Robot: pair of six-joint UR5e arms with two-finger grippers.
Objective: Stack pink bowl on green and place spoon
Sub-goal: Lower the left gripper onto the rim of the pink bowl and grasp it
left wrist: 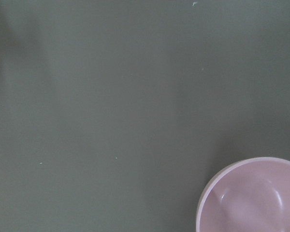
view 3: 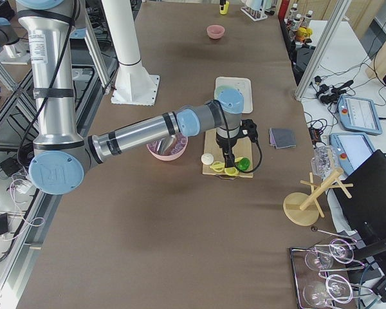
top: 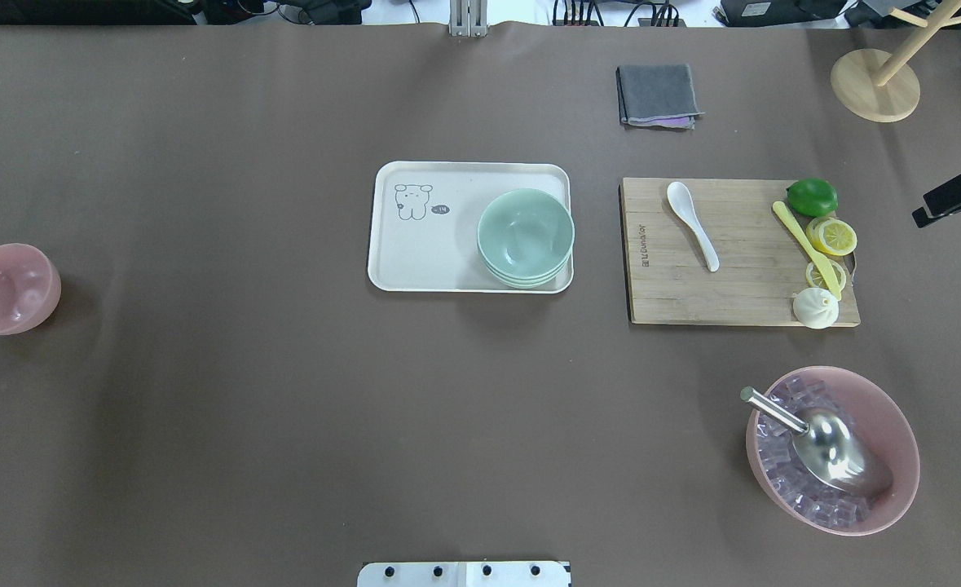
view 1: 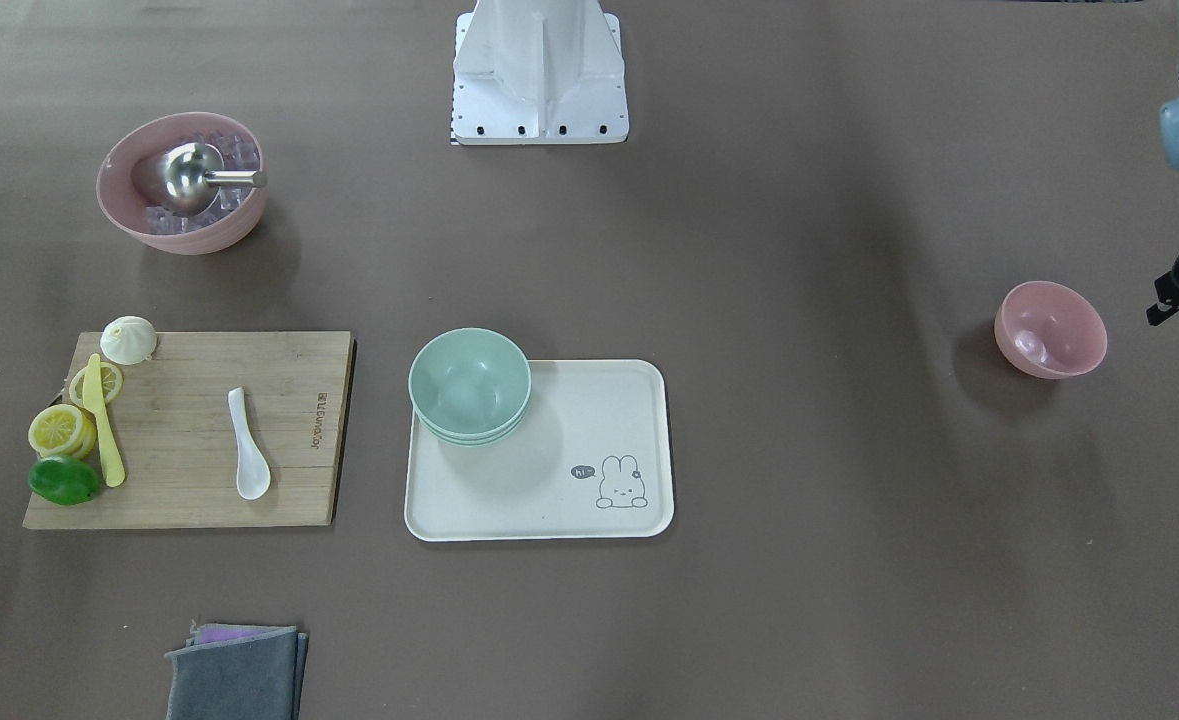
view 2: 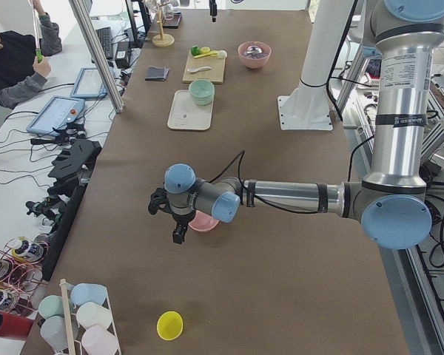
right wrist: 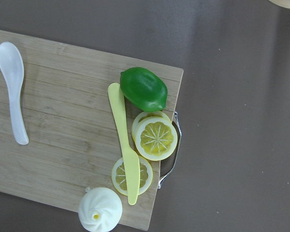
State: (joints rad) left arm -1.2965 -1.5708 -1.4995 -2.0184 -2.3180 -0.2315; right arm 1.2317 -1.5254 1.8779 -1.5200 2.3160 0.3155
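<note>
Left gripper [view 2: 177, 235] hovered just beside pink bowl [view 1: 1050, 329]; jaw spread unreadable. Bowl judged light, stiff, glossy, likely slippery; take by rim wall, one finger inside.

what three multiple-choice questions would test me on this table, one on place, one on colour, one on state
1. Where is the white spoon?
A) on the wooden cutting board
B) on the tray
C) in a green bowl

2. What colour is the knife by the lemon slices?
A) white
B) yellow
C) green

3. The small pink bowl is:
A) upside down
B) full of ice
C) upright and empty

Answers:
1 A, it lies on bare wood.
2 B, it is pale yellow throughout.
3 C, its open hollow shows nothing inside.
</note>
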